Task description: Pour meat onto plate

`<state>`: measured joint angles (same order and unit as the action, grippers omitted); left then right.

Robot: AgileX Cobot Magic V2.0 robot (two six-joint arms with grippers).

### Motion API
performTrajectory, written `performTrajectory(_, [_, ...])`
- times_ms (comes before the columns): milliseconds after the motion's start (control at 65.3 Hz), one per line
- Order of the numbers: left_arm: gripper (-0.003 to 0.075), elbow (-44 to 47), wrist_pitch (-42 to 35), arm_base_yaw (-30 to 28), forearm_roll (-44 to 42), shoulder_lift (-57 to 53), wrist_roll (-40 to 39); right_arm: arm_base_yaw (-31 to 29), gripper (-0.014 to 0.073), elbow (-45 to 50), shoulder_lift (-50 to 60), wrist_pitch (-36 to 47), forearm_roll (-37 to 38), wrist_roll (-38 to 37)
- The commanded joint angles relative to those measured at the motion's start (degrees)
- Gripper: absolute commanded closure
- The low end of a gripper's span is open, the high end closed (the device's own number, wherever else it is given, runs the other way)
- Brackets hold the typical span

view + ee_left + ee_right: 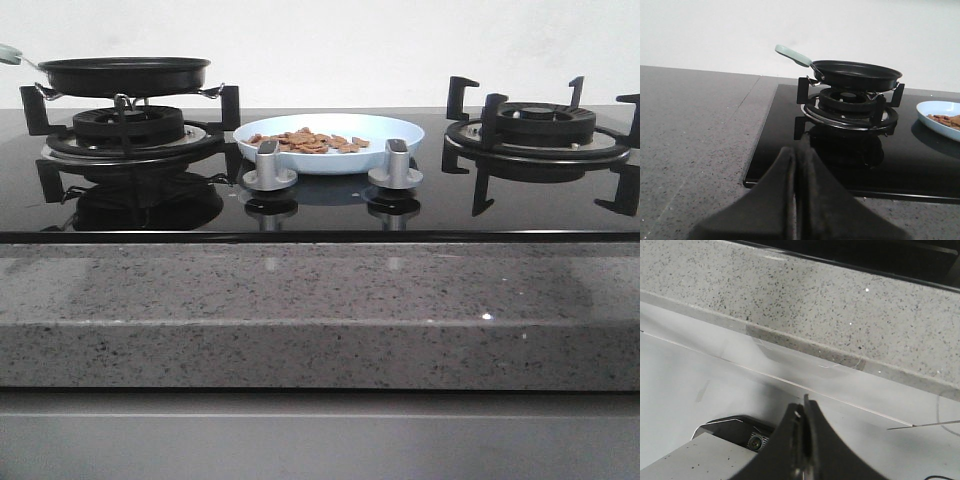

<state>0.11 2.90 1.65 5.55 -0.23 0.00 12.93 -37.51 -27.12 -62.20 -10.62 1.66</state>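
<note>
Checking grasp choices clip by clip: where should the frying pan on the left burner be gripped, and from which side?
Probably by the pale green handle of the frying pan: it juts up and outward past the rim, clear of the burner grate. Approach from the side away from the plate.
</note>
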Motion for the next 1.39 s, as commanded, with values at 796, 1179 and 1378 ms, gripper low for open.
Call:
performTrajectory(796, [0.0741,0.4,-7.7,1.9,-4.5,-0.9,0.0,-0.3,0.0708,-1.4,-0.2,2.5,-0.2,0.1])
performTrajectory(1179, [0.0741,0.4,-7.7,1.9,-4.5,-0.9,0.0,-0.3,0.0708,-1.4,-0.2,2.5,-0.2,0.1])
performTrajectory(1378, [0.0741,0.4,-7.7,1.9,-4.5,-0.9,0.0,-0.3,0.0708,-1.4,-0.2,2.5,-0.2,0.1])
